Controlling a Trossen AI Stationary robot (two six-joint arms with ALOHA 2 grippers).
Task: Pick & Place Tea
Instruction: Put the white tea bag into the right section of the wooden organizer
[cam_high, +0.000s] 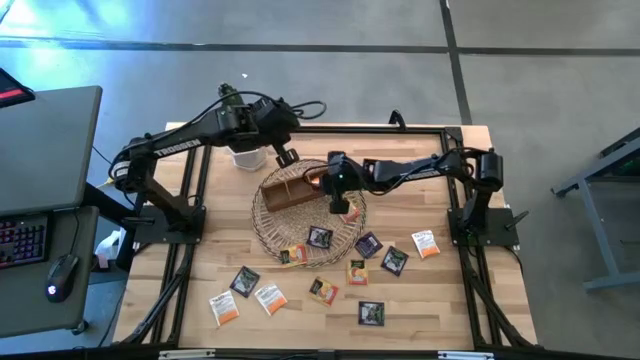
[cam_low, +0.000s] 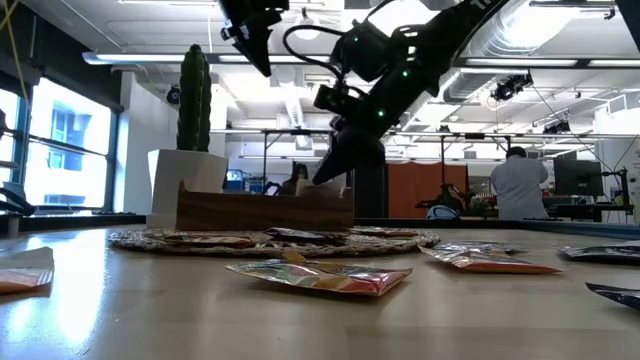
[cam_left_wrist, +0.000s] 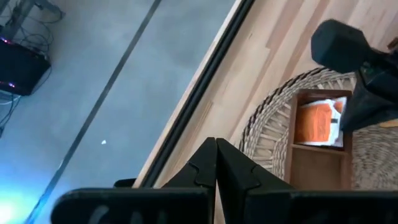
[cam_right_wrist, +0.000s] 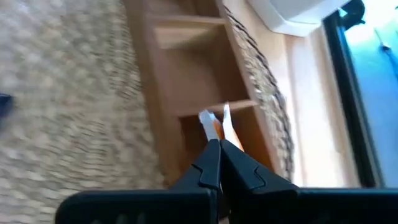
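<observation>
The brown wooden box (cam_high: 290, 190) stands on the round wicker mat (cam_high: 300, 232). My right gripper (cam_high: 341, 203) is over the box's right end, shut on an orange-and-white tea sachet (cam_right_wrist: 219, 123) above an end compartment (cam_right_wrist: 249, 134). Several other sachets lie flat: one dark (cam_high: 320, 238) on the mat, one orange-and-white (cam_high: 425, 243) and others (cam_high: 268, 297) on the table. My left gripper (cam_high: 286, 156) hovers shut above the mat's far edge, high over the table (cam_low: 262, 55), touching nothing. My right gripper pinches the orange-and-white sachet by one edge (cam_right_wrist: 217, 138) between its two fingertips, coming from above and pointing down at the box. The sachet sticks out past the fingertips into the box's end compartment (cam_left_wrist: 317, 121); whether it rests on the compartment floor cannot be told.
A white pot (cam_high: 247, 158) with a tall cactus (cam_low: 193, 95) stands just beyond the mat's far left side, close to my left gripper. Black frame rails (cam_high: 440, 130) border the table. A person (cam_low: 517, 185) stands far off in the room behind.
</observation>
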